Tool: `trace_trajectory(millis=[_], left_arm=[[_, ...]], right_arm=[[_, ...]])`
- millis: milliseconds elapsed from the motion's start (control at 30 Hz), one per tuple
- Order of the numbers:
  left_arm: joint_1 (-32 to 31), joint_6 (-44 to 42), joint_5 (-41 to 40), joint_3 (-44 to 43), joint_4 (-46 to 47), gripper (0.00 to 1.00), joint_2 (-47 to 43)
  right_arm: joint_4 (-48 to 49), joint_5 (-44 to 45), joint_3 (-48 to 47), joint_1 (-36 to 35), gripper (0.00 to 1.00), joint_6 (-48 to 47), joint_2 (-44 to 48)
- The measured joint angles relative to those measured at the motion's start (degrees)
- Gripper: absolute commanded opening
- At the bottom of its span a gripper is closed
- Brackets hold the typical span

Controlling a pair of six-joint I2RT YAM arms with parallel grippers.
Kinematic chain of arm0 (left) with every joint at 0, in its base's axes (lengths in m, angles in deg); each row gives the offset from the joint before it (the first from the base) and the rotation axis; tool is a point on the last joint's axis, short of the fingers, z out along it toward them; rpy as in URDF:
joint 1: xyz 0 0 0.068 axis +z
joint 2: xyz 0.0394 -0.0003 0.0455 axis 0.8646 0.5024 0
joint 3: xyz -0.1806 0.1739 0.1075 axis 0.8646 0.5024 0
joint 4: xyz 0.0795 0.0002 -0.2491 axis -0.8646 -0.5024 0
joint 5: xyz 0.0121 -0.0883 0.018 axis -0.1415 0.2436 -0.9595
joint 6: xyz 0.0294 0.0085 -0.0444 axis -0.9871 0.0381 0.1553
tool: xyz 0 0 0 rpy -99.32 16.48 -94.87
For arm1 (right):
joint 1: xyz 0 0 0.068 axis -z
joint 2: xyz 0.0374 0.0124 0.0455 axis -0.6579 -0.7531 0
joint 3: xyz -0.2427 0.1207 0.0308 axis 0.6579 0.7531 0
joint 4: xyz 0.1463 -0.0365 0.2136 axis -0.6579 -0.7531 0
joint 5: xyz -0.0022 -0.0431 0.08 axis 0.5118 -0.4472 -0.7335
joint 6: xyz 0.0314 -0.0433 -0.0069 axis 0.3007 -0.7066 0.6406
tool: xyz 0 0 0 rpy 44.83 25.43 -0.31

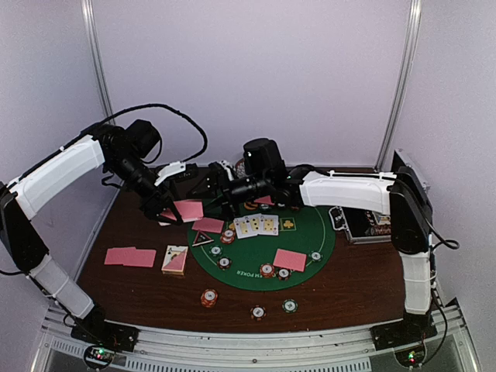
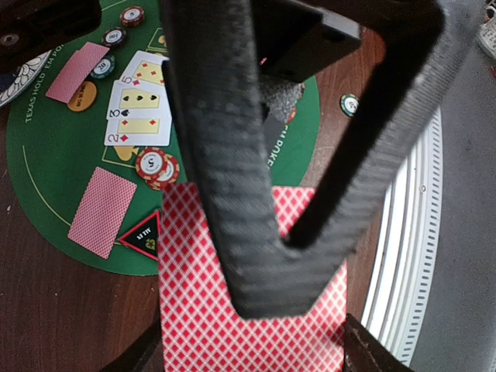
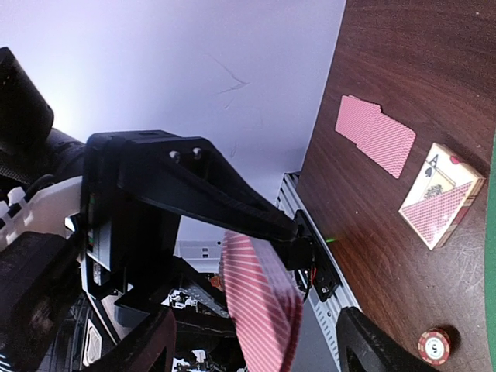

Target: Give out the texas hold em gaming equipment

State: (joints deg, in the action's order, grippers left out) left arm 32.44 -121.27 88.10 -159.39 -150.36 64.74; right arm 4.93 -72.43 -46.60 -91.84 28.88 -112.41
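Observation:
My left gripper is shut on the edges of pink-backed cards and holds them above the left rim of the mat; in the left wrist view the cards fill the jaws. My right gripper is open right beside them. One of its fingers lies over the card back, and in its own view the cards stand between its spread fingers. Face-up cards, single pink cards, striped chips and a black-red triangle marker lie on the mat.
The round green felt mat fills the table's middle. Two pink cards and a card box lie left of it. Three chips sit near the front edge. An open case stands at the right. A patterned saucer is at the back.

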Motion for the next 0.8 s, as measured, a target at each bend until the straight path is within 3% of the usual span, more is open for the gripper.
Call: trace_trajectory(millis=[100,300,500,633,800], left_arm=[[0.0,0.0,0.2,0.0,0.0,0.00,0.0],[0.0,0.0,0.4,0.0,0.0,0.00,0.0],[0.0,0.0,0.4,-0.1,0.0,0.00,0.0],[0.0,0.0,0.3,-0.1,0.0,0.00,0.0],[0.0,0.1,0.2,-0.1,0.0,0.00,0.0]], right_arm=[[-0.1,-0.6,-1.3,-0.3,0.72,-0.2,-0.4],[-2.8,-2.0,-3.6,-0.4,0.58,-2.3,-2.6],[-9.3,-2.6,-4.8,0.0,0.54,-6.7,-2.7],[-11.0,-3.0,-4.8,0.4,0.39,-8.8,-2.6],[-11.6,-3.6,-4.2,1.0,0.28,-10.0,-1.3]])
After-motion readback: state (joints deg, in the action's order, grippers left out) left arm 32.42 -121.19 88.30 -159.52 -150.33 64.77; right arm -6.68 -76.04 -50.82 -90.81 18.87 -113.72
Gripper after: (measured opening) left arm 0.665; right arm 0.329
